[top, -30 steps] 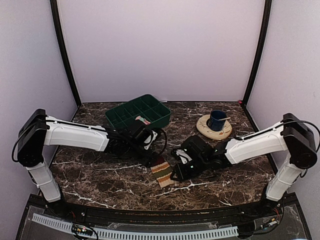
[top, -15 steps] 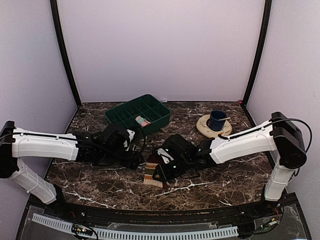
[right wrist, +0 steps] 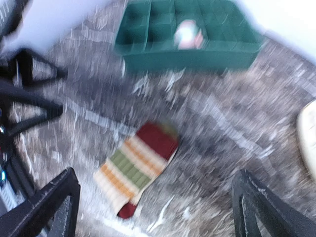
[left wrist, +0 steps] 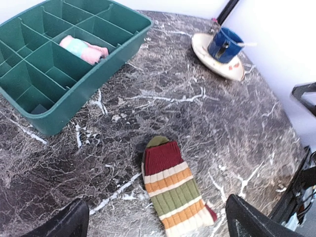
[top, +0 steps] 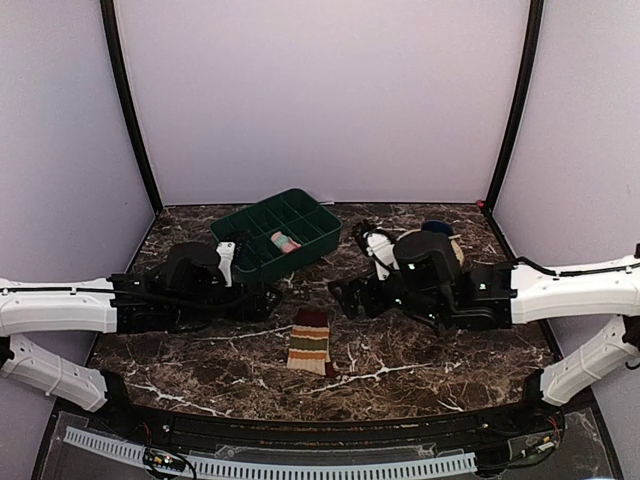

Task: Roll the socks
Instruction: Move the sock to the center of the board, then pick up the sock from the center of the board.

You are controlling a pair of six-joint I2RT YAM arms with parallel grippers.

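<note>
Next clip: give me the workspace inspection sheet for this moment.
Surface: dark marble table, white veins.
Job's things: striped sock flat and unrolled, mid-table; pink sock bundled in a compartment of the green tray.
Clutter: blue mug on cream plate, far right.
Grippers: left pincer and right pincer open, holding nothing, apart from the striped sock.
Cables: thin black cable along right arm.
Surroundings: lilac walls, black corner posts.
</note>
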